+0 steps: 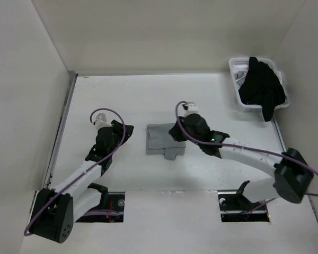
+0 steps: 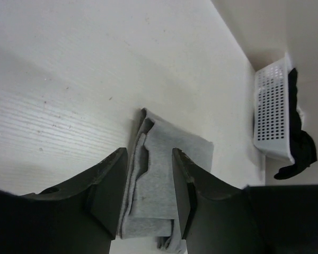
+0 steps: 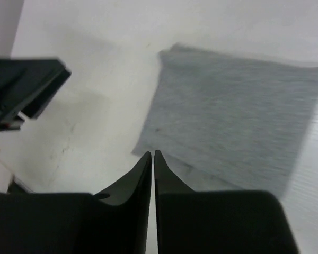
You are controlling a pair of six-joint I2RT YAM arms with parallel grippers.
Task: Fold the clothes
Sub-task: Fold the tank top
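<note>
Currently the table (image 1: 148,90) carries the clothes (image 1: 158,137) at its centre, folded into 1 compact grey rectangle with layered edges. The white basket (image 2: 270,106) sits well apart at the far right corner. Step in hand, by judgement: final tidying of a finished fold.

- Left gripper (image 2: 149,156): jaws spread, holding nothing, near the stack's left side.
- Right gripper (image 3: 151,154): jaws pressed together, no cloth visible between them, at the stack's right edge.

The next move likely calls for squaring the uneven near corner, or lifting the 2 arms clear without dragging fabric.
</note>
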